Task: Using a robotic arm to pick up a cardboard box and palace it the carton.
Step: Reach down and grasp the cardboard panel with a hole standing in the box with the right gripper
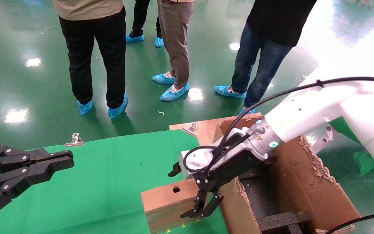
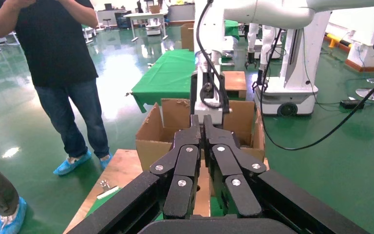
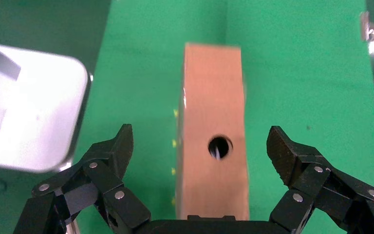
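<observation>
A small flat brown cardboard box (image 1: pixel 169 203) stands on edge on a green cloth-covered table (image 1: pixel 109 169), its narrow top face showing a round hole (image 3: pixel 220 147). It sits just beside the large brown corrugated carton with torn flaps (image 1: pixel 307 185), which holds black foam inserts (image 1: pixel 284 221).

The white glossy robotic arm (image 1: pixel 320 107), on the robot's right, reaches down over the box. Its black two-finger right gripper (image 3: pixel 202 156) is spread wide, one finger on each side of the narrow top face, touching nothing.

The box looks light and stiff, though probably hollow, so a hard squeeze might dent it. Its scuffed, tape-marked faces look dry rather than slippery. The best hold seems to be across the two broad faces near the top edge, close to the middle, so that it does not swing.

The bare black left gripper (image 1: pixel 44 165) hovers over the table's far left side, pressed closed and holding nothing.

Several people in blue shoe covers (image 1: pixel 174 92) stand on the glossy green floor (image 1: pixel 28 48) beyond.
</observation>
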